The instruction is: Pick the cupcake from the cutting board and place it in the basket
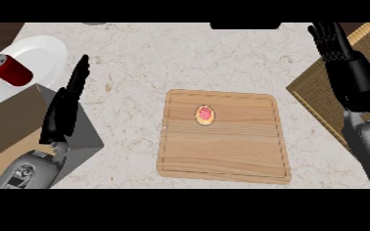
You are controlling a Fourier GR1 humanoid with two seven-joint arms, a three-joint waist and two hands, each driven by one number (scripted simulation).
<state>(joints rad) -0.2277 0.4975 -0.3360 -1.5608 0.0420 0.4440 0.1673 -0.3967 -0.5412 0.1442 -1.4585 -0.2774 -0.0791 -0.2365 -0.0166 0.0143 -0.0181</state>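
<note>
head view | steeply down on counter [137, 54] | cutting board [231, 149] near centre

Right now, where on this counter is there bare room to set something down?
Bare counter lies beyond the cutting board, between the plate and the right hand. The board is free below the cupcake. Crowded: the left edge, around the left hand, and the right, by the basket.

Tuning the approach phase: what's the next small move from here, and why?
Probably swing the right hand left and down toward the cupcake. The cupcake sits untouched on the cutting board, and both hands are open and away from it. The right hand is already beside the basket, so it likely has the shorter carry afterwards. The left hand is on the far side from the basket.
</note>
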